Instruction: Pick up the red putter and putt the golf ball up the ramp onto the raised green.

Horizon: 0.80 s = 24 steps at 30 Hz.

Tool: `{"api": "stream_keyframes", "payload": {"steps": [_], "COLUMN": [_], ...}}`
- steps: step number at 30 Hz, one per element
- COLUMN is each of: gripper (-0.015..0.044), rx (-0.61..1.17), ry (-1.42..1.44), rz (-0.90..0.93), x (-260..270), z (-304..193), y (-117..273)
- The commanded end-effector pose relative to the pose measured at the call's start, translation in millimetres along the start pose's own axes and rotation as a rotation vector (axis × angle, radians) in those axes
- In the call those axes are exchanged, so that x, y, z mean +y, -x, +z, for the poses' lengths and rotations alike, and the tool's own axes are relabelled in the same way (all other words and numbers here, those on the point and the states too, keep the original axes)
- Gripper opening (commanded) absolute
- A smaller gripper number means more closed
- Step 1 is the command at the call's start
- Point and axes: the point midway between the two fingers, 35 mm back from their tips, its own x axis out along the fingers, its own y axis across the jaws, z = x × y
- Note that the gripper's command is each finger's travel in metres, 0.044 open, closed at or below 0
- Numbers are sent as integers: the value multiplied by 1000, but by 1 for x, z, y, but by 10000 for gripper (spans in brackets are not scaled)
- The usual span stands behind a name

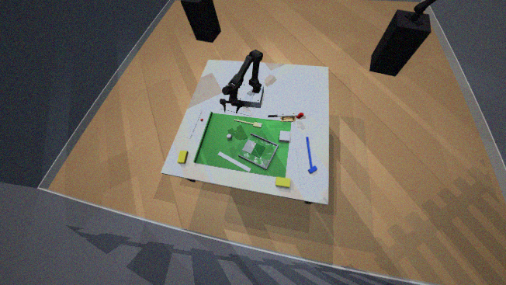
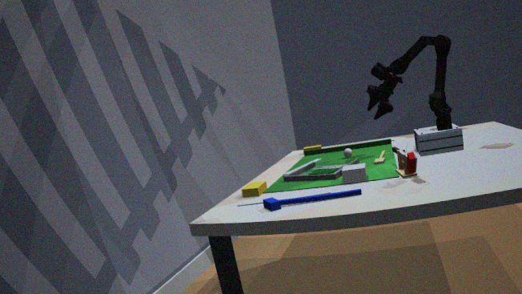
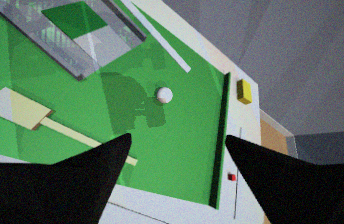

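Observation:
The red putter lies across a small wooden stand [image 1: 288,119] at the mat's edge, its red head [image 1: 299,115] [image 2: 411,163] at one end and its black grip [image 1: 272,116] at the other. The white golf ball [image 1: 229,136] [image 2: 347,153] [image 3: 164,95] rests on the green mat [image 1: 211,139] [image 3: 189,165]. The pale ramp [image 1: 248,147] leads up to the raised green [image 1: 258,150] [image 3: 76,19] between grey walls. My gripper [image 1: 231,111] [image 2: 372,114] [image 3: 179,138] is open and empty, high above the table near the mat's rear edge, away from the putter.
A cream putter [image 1: 258,124] [image 2: 379,161] [image 3: 24,109] and a white strip [image 1: 233,161] lie on the mat. A white block [image 1: 284,136] [image 2: 354,173] stands beside the walls. A blue putter [image 1: 309,152] [image 2: 320,197] and yellow blocks [image 1: 182,157] [image 1: 282,182] lie outside the mat.

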Motion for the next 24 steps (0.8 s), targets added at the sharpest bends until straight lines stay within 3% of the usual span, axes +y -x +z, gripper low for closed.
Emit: {"api": "stream_keyframes", "payload": {"steps": [1, 9, 18, 24], "gripper": [440, 440, 440, 440], "rx": [-11, -54, -51, -46], "ry": [179, 613, 1054, 1118], "rz": [178, 533, 870, 914], "x": [51, 175, 301, 316], "z": [31, 75, 74, 69], "y": [-15, -14, 23, 31]}}
